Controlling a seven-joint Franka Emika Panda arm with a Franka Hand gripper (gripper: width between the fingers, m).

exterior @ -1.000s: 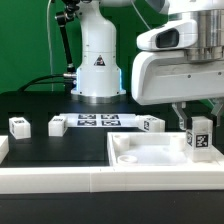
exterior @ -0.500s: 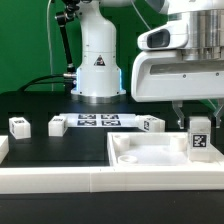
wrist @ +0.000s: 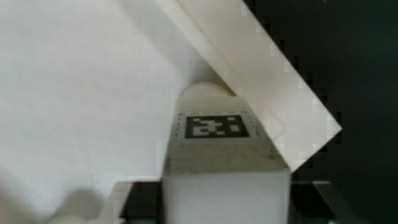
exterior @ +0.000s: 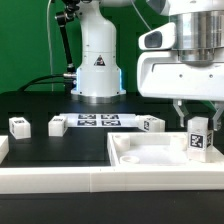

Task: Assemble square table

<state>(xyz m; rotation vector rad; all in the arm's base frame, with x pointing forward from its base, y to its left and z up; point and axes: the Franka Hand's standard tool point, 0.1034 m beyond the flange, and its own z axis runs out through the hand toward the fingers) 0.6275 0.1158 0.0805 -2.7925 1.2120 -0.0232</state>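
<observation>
The square table's top is a white slab lying at the exterior view's right, with a raised rim and recessed corners. My gripper hangs over its near right corner, shut on a white tagged leg block that stands upright in that corner. In the wrist view the leg block fills the space between my dark fingers, its tag facing the camera, with the slab's surface and its edge behind it. Three more leg blocks lie loose on the black table.
The marker board lies flat in front of the robot's base. A long white rail runs along the front edge of the table. A green backdrop stands behind.
The arm has stayed in place. The held leg block has turned in place and is still upright.
</observation>
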